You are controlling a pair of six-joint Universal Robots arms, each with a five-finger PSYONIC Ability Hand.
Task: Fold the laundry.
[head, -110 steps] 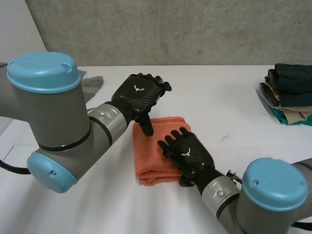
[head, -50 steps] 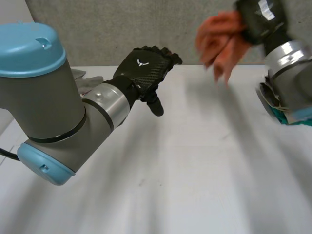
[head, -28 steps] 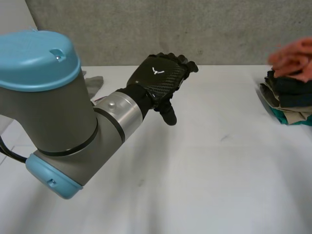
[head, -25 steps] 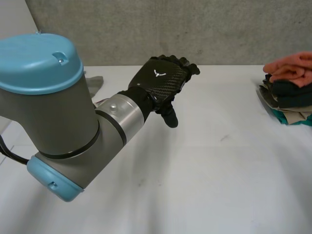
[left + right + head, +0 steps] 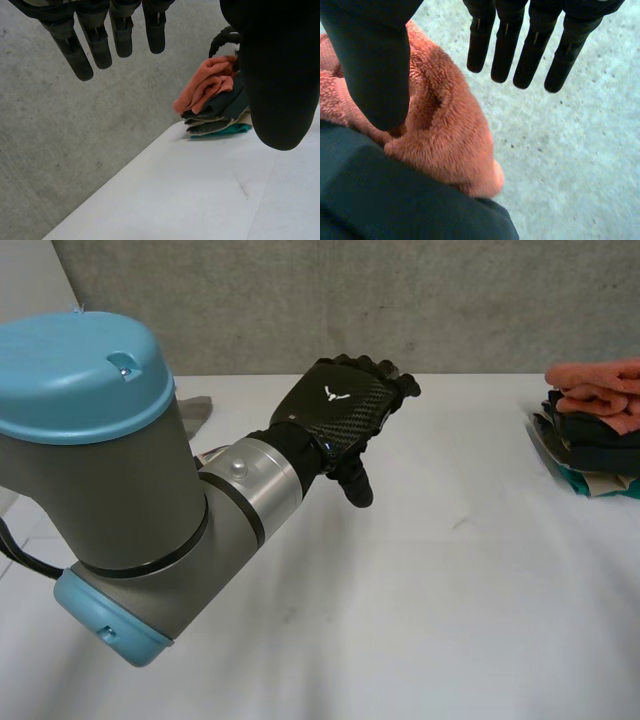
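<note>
A folded orange towel lies on top of a stack of folded clothes at the table's right edge. The left wrist view shows the orange towel on that stack too. My right hand hovers just above the towel, its fingers straight and spread off the cloth and its thumb over the towel, holding nothing. Below the towel lies a dark folded garment. My left hand floats open over the middle of the table, fingers straight, with nothing in it.
The white table is bare in front of my left hand. A grey cloth lies at the back left behind my left arm. A concrete wall runs along the table's far edge.
My right hand has carried the orange towel from the table's middle onto the stack at the right and opened. My left hand has drifted slightly to the right.
</note>
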